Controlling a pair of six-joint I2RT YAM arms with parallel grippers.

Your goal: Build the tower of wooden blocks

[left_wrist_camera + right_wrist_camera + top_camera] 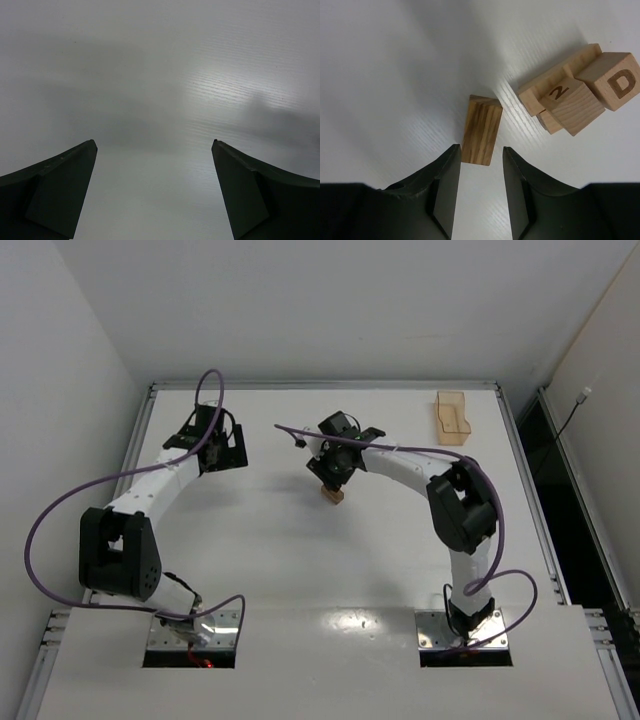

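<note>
In the right wrist view an oblong wooden bar (481, 131) with dark grain sits just ahead of my right gripper (481, 156). Its near end reaches the tip line. The left fingertip (454, 152) is against the bar's corner and a strip of table shows between the bar and the right fingertip (510, 155), so the jaws are open and narrow. To the right is the wood block tower (577, 92), a small stack of light blocks with cubes marked 2 and D on top. From above, a tan block (332, 495) shows under that gripper (335, 478). My left gripper (154, 145) is wide open over bare table.
A tan open bin (452, 417) stands at the table's back right. The left arm (205, 440) hovers at the back left, well apart from the blocks. Purple cables loop off both arms. The raised table rim (320, 386) runs along the back.
</note>
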